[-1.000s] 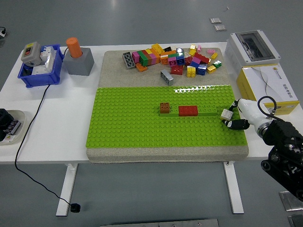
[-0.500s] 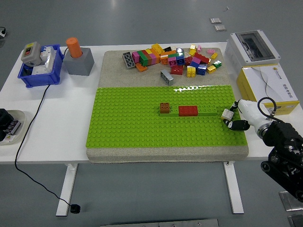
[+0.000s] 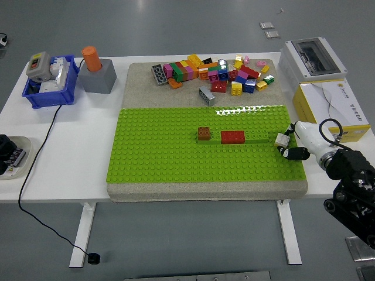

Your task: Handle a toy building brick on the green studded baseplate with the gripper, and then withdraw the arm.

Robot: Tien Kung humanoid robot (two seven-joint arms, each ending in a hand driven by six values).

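Since the earlier frames the right hand (image 3: 291, 142) has drifted slightly right and up along the right edge of the green studded baseplate (image 3: 176, 158), carrying the small white brick (image 3: 282, 140) with it; nothing else has shifted.

At the far left edge of the frame a black device on a pale pad (image 3: 10, 156) sits on the white table (image 3: 64, 152), with a black cable (image 3: 35, 175) running from the upper left down past the table's near edge. In the upper left stand a blue bin (image 3: 50, 82) with grey parts in it and, just to its right, a grey block with an orange cylinder (image 3: 95, 71).

The baseplate lies on a beige mat (image 3: 146, 88) in the middle of the frame. Near its centre a brown brick (image 3: 204, 133) stands with a red brick (image 3: 232, 137) close to its right, and a low green brick (image 3: 258, 138) continues that row rightward. Above, at the mat's top edge, is a loose pile of mixed coloured bricks (image 3: 214, 73).

At the right end of the row, the white and black fingers of the right hand pinch the white brick, which sits at the baseplate's right border, just beside the green brick. Whether it is seated on the studs I cannot tell. The black arm enters from the lower right corner.

In the upper right are a grey electrical box (image 3: 310, 58) and, below it, a yellow and white carton (image 3: 331, 108).
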